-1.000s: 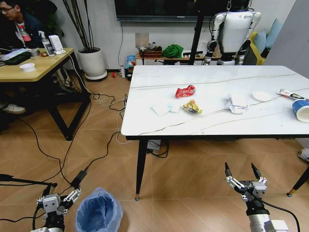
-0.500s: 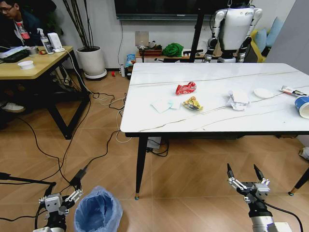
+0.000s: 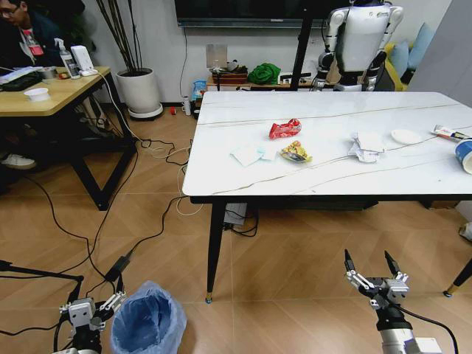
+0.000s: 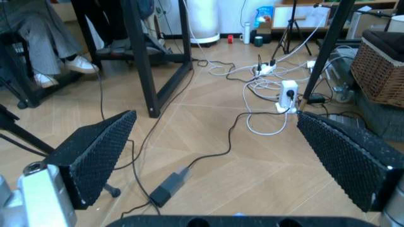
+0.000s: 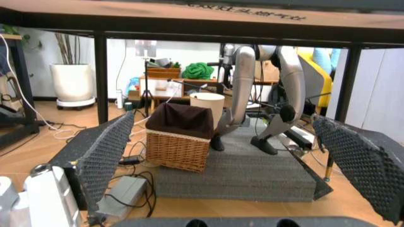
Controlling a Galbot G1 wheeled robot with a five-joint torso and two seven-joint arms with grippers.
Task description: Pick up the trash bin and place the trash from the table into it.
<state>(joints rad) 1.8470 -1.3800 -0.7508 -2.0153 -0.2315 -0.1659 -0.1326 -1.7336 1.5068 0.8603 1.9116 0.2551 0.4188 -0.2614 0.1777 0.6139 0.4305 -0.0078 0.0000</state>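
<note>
The trash bin (image 3: 150,323) stands on the wooden floor at the near left, just right of the left gripper (image 3: 90,310) and left of the table's near-left leg. It is a small round bin lined with a crinkled, translucent light-blue bag whose loose edge puffs up around the mouth. The step in hand appears to be picking it up. To do that well, the left gripper, which hangs low beside the bin with its jaws spread wide, should probably close on the firm rim rather than on bag plastic alone, since the liner looks slippery and likely to slide or tear free. A cable and its power brick (image 4: 167,187) lie on the floor close by, so the approach should keep clear of them to avoid snagging.

Farther out, the table (image 3: 221,188) with its white marble-look top carries the trash: a red wrapper (image 3: 284,129), a yellow wrapper (image 3: 295,153), flat tissues (image 3: 249,155), a crumpled tissue (image 3: 366,146), a white disc (image 3: 406,136), a thin tube (image 3: 448,133) and a blue cup (image 3: 464,155) at the far right edge. None of it is in the bin yet.

The right gripper (image 3: 372,274) hovers low at the near right, under the table's front edge, jaws wide apart and empty.
</note>
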